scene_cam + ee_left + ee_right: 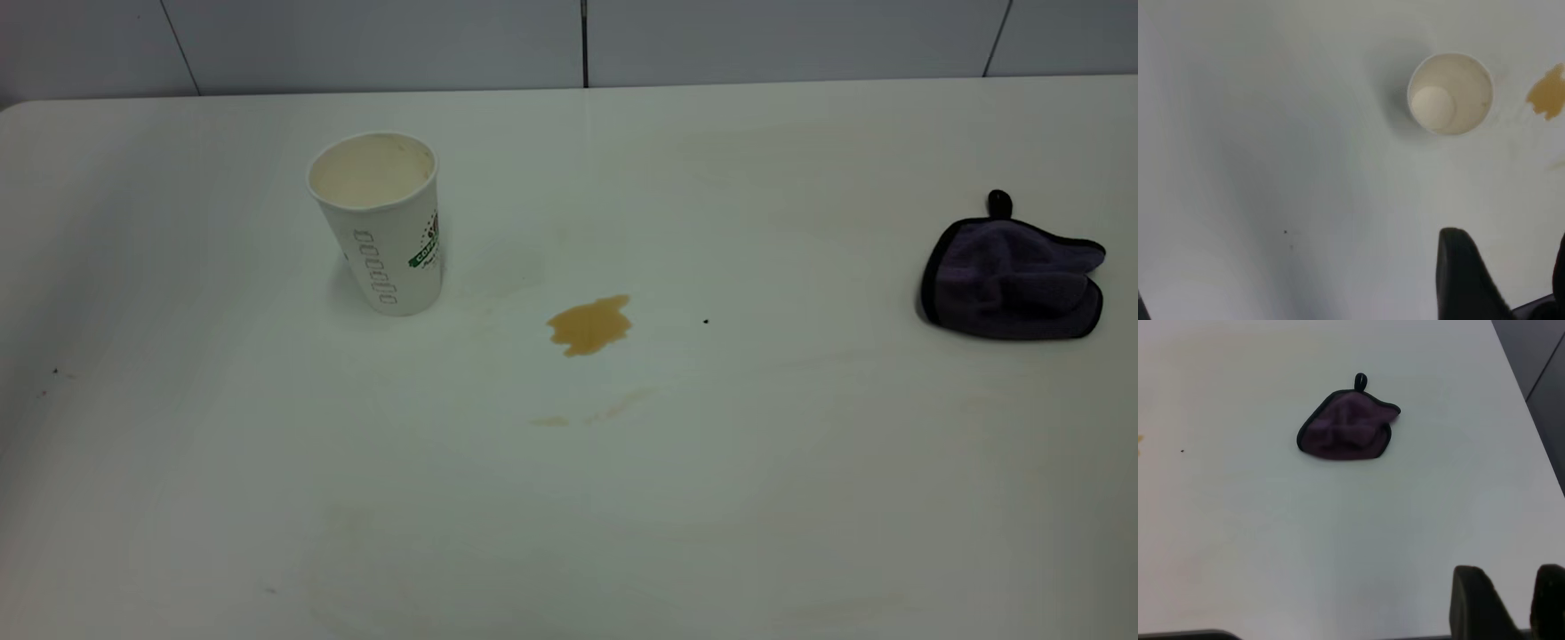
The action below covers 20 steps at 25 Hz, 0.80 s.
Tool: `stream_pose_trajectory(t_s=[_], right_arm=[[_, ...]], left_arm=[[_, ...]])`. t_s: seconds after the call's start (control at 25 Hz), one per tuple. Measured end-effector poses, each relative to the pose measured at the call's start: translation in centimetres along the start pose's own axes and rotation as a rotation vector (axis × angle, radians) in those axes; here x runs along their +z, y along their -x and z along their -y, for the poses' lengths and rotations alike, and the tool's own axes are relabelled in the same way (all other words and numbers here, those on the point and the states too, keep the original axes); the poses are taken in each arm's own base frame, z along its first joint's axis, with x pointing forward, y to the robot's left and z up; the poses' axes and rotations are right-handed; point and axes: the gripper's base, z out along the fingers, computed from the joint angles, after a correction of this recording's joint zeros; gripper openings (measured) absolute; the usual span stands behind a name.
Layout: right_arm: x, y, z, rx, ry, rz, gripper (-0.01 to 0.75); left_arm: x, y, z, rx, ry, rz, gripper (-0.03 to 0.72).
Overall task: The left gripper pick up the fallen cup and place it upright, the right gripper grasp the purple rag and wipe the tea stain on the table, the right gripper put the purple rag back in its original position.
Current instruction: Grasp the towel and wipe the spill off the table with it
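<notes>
Exterior view showed the white worktop (pixel 800 498) from above with neither arm in sight. The cup (pixel 380 222) stood upright at about ten o'clock from the worktop's middle, mouth up, cream inside showing, its column of small ovals and green logo facing the camera. The tea stain (pixel 590 324), an amber puddle, lay near the middle, at about four o'clock from the cup and apart from it, with fainter brown smears (pixel 596 413) at six o'clock from the puddle. The purple rag (pixel 1013 277) sat crumpled far off at three o'clock, near the worktop's right edge, its black loop tab pointing toward twelve o'clock. A tiny dark speck (pixel 706 321) lay between stain and rag.

From the left wrist view, the left gripper (pixel 1511 280) hung above bare worktop, clear of the cup (pixel 1450 93), whose open mouth was seen from above with the stain (pixel 1547 92) just past it. Its dark fingers stood spread apart, grasping nothing.

From the right wrist view, the right gripper (pixel 1508 607) hovered well short of the rag (pixel 1346 430), fingers parted with a narrow gap and empty.
</notes>
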Motion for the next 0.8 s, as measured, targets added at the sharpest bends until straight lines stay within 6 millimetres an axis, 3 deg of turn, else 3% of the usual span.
stream_pose_trajectory(t_s=[0.2, 0.36, 0.8], right_arm=[[0.0, 0.0, 0.0, 0.0, 0.001, 0.0, 0.239], [0.0, 0.0, 0.0, 0.001, 0.002, 0.0, 0.239], [0.0, 0.0, 0.0, 0.001, 0.003, 0.0, 0.239]], left_arm=[[-3.1, -2.8, 0.1, -0.041, 0.055, 0.034, 0.331], [-4.1, -6.7, 0.7, -0.101, 0.061, 0.011, 0.317], [-1.3, -22.1, 2.7, -0.271, 0.149, -0.172, 0.313]])
